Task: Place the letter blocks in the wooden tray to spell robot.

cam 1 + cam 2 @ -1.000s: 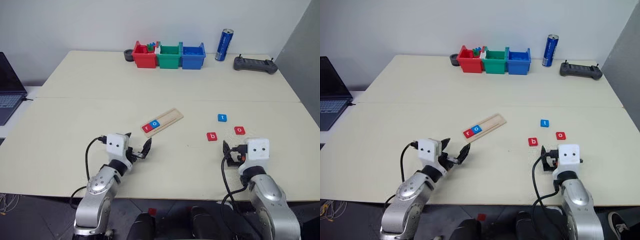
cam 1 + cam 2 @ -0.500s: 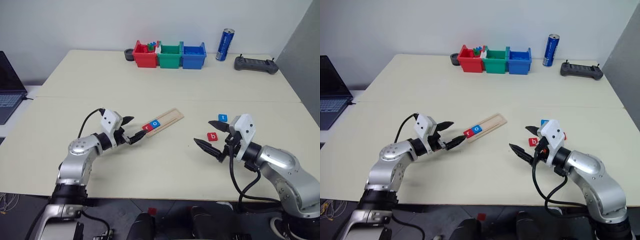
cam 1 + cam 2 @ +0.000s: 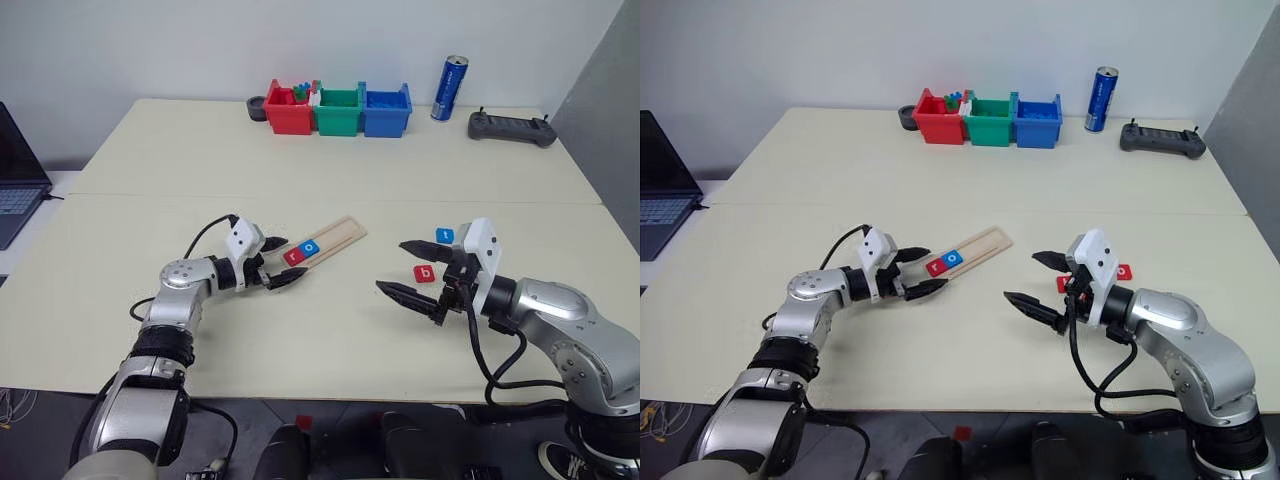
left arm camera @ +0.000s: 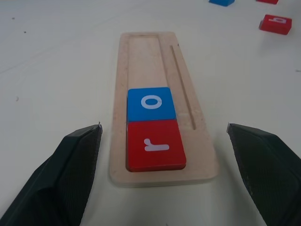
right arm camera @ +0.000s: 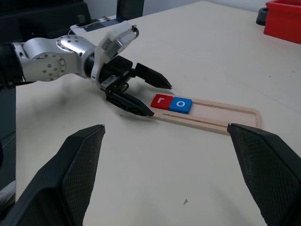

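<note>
The left claw [image 3: 276, 262] hovers low over the tabletop [image 3: 330, 330], jaws spread wide and holding nothing. The near end of the wooden tray [image 3: 322, 243] lies just ahead of its fingertips, between the two fingers as the left wrist view shows. This placement suggests the claw is positioned to steady or brace the tray while tiles are added. Inside the tray, the red "r" block [image 4: 155, 145] sits at the end nearest the left claw, with the blue "o" block [image 4: 150, 102] touching it on the far side; the remaining groove is vacant.

The right claw [image 3: 405, 268] is likewise wide and empty, pointing toward the tray. Just behind its fingers lies the red "b" block [image 3: 425, 272], with the blue "t" block [image 3: 444, 236] a little further back. The "b" is judged the next tile required.
</note>
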Motion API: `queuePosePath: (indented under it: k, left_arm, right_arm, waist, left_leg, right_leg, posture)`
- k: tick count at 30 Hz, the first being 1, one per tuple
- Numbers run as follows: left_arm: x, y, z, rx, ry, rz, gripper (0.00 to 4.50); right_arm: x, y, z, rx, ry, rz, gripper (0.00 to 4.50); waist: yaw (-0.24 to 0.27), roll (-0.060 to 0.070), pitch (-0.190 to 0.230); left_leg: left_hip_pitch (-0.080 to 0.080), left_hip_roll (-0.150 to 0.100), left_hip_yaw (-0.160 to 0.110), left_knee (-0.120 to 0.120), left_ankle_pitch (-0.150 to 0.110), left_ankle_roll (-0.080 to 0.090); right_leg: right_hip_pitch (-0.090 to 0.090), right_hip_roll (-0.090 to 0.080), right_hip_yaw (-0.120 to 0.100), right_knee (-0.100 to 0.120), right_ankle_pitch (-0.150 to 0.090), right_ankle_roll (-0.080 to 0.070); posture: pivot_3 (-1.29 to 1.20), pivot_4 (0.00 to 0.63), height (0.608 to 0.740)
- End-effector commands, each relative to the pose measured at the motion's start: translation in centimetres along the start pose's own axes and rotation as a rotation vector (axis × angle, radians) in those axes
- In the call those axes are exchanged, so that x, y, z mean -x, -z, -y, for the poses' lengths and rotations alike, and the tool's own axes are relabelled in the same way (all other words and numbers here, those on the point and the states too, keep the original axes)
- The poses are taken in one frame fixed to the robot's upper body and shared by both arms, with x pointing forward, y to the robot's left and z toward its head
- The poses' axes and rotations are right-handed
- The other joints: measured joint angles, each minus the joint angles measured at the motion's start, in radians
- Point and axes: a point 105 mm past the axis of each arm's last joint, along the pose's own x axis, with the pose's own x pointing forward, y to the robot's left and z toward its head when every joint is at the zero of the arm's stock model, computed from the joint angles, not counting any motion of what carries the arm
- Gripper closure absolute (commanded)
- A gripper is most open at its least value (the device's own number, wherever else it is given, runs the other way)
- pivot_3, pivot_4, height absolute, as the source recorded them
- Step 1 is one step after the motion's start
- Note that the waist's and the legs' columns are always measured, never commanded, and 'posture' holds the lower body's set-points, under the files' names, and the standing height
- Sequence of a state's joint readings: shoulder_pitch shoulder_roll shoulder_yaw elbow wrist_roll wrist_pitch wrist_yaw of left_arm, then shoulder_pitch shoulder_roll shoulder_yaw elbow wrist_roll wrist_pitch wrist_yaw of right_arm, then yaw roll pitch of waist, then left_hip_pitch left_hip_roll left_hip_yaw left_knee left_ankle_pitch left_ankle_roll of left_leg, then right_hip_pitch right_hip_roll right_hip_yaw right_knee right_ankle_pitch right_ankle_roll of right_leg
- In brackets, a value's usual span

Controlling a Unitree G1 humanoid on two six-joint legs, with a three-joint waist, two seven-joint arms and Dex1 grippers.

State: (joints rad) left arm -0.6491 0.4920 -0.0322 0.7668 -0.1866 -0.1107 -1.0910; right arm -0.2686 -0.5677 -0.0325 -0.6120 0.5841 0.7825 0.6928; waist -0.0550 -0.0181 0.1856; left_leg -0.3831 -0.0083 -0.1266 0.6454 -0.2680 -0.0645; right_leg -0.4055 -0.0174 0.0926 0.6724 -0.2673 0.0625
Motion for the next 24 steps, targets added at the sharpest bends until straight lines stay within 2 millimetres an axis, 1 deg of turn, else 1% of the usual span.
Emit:
queuePosePath:
  k: [1, 5, 13, 17, 24]
  left_arm:
    - [-0.2, -1.0, -0.6, -0.041, -0.002, 0.022, 0.0]
    - [-0.5, -0.7, -0.7, -0.038, 0.006, 0.016, 0.0]
    - [-1.4, -0.4, 0.0, -0.039, 0.041, 0.012, 0.0]
    - [-1.3, 0.0, 0.0, -0.038, 0.039, -0.004, 0.0]
    - [-0.9, 0.7, -0.4, -0.033, 0.024, -0.034, 0.0]
  right_arm:
    - [0.0, -1.8, -0.6, 0.047, -0.022, 0.047, 0.06]
    - [0.0, -1.9, -0.6, 0.049, -0.017, 0.047, 0.06]
    - [0.2, -1.6, -0.6, 0.049, -0.009, 0.033, 0.06]
    - [0.5, -0.9, -0.3, 0.05, 0.007, 0.012, 0.06]
    - [0.5, -0.8, -0.3, 0.045, 0.023, 0.017, 0.06]
  waist:
    - [0.0, 0.0, 0.0]
    - [0.0, 0.0, 0.0]
    - [0.0, 0.0, 0.0]
    - [0.001, 0.0, 0.0]
    - [0.0, 0.0, 0.0]
  left_leg:
    - [0.0, 0.0, 0.0, 0.0, 0.0, 0.0]
    - [0.0, 0.0, -0.001, 0.0, 0.0, 0.0]
    - [-0.001, 0.0, -0.002, 0.0, 0.0, 0.0]
    - [0.0, 0.0, -0.002, 0.0, 0.0, 0.0]
    - [0.0, 0.0, -0.002, 0.0, 0.0, 0.0]
  right_leg:
    - [0.0, 0.0, 0.0, 0.0, 0.0, 0.0]
    - [0.0, 0.0, -0.001, 0.0, 0.0, 0.0]
    - [0.0, 0.0, -0.001, 0.0, 0.0, 0.0]
    - [0.0, 0.0, -0.001, 0.0, 0.0, 0.0]
    - [0.0, 0.0, -0.001, 0.001, 0.0, 0.0]
  posture:
    - [0.0, 0.15, 0.74]
    - [0.0, 0.15, 0.74]
    - [0.0, 0.15, 0.74]
    - [0.0, 0.15, 0.74]
    - [0.0, 0.15, 0.74]
